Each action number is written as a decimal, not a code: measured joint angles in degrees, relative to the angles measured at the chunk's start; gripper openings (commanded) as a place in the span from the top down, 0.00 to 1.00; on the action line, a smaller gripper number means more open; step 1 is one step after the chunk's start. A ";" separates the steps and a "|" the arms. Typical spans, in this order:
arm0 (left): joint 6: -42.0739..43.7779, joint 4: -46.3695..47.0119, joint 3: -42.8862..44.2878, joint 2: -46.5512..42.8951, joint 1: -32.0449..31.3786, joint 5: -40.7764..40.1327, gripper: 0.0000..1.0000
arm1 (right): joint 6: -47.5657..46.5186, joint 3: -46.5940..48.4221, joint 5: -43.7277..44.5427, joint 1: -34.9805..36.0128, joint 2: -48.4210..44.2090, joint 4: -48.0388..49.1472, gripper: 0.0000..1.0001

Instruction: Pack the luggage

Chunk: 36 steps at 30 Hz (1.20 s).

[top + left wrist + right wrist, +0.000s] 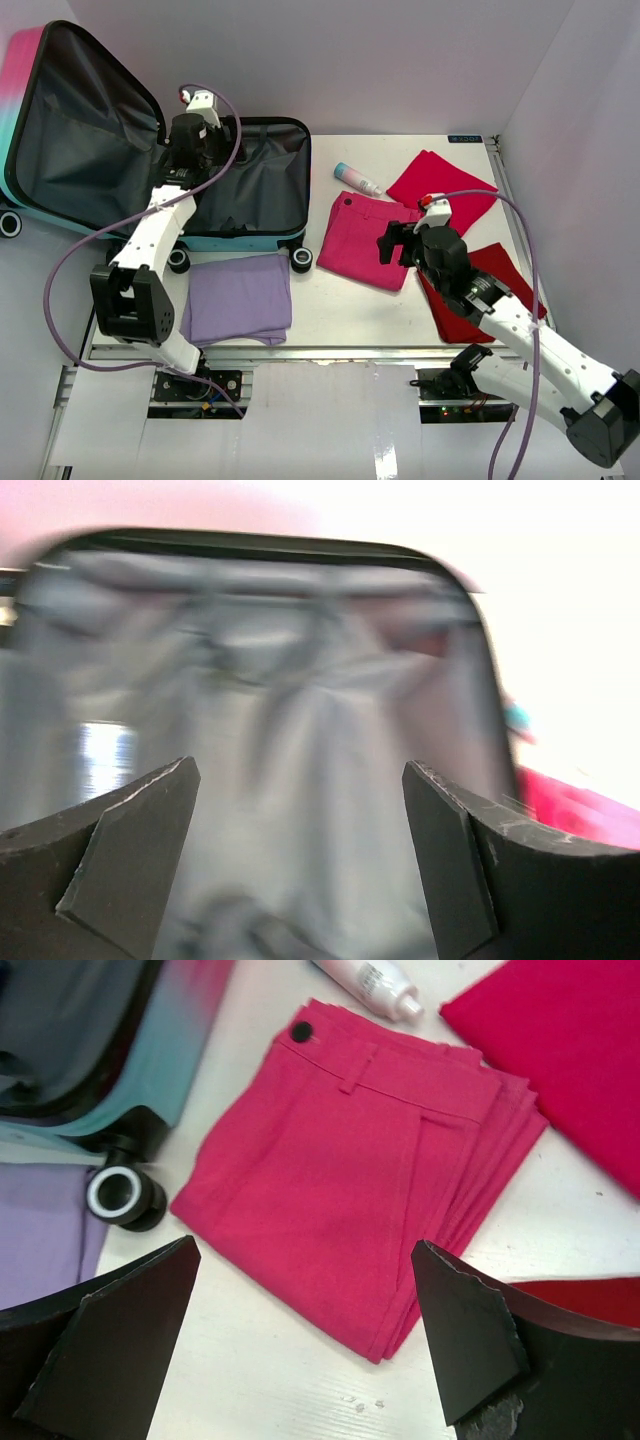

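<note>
The luggage (250, 190) lies open at the back left, its pink-to-teal lid (85, 125) raised and the dark grey lining showing. My left gripper (200, 150) hangs over the open half. In the left wrist view, which is blurred, it (298, 768) is open with only lining (300, 680) between its fingers. My right gripper (392, 243) hovers open over the right edge of folded pink trousers (360, 238). Its wrist view shows nothing held, with the trousers (350, 1160) just beyond the gripper (305, 1248).
A folded purple cloth (238, 297) lies in front of the luggage. A white bottle with a teal cap (357, 179), a magenta cloth (440, 185) and a red cloth (480, 295) surround the trousers. A luggage wheel (125, 1195) sits left of the trousers.
</note>
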 measured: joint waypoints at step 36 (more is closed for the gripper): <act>-6.43 -6.38 0.26 16.40 -24.12 27.46 0.14 | 9.31 6.00 -6.88 -16.25 39.95 2.81 0.03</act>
